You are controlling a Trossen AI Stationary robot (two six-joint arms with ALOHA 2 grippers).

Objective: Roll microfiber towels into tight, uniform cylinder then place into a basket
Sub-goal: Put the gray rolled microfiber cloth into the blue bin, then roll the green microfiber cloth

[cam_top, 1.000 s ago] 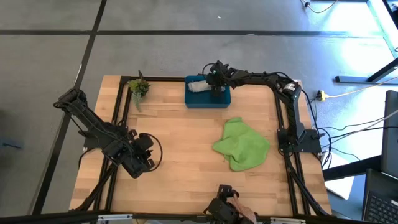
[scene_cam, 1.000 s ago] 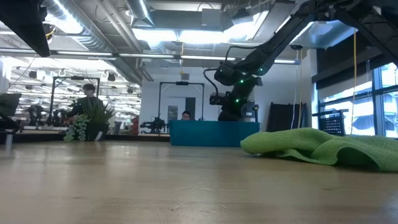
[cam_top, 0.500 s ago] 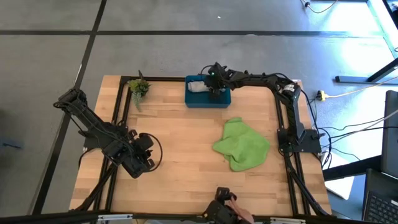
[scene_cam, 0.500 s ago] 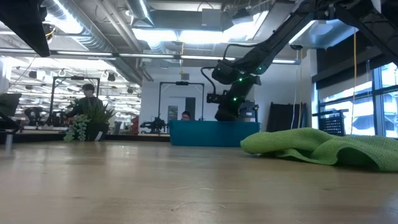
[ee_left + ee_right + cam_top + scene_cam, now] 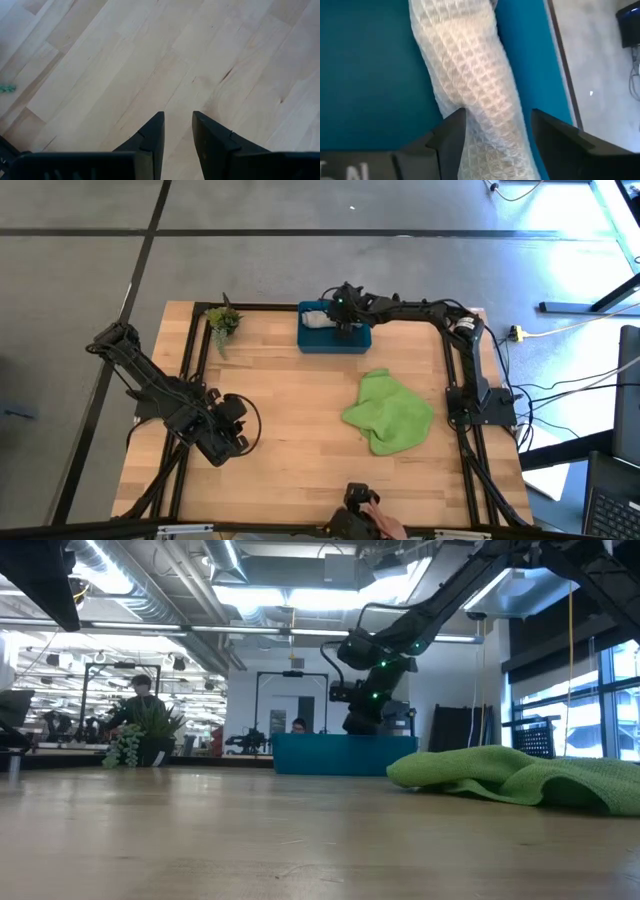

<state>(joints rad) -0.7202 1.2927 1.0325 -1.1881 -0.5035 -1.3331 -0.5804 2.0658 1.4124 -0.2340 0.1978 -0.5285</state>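
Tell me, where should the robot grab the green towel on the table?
Probably at the narrow corner pointing toward the basket, coming straight down from above. The green towel lies crumpled in a low, loose heap on the table, so there is no firm side to squeeze. That raised fold gives the end effector cloth to pinch.

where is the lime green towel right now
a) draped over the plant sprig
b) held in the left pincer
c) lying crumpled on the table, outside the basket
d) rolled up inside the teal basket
c: the lime green towel lies loose and unrolled on the table, apart from the teal basket, where the light grey towel lies between the open fingers of the right pincer.
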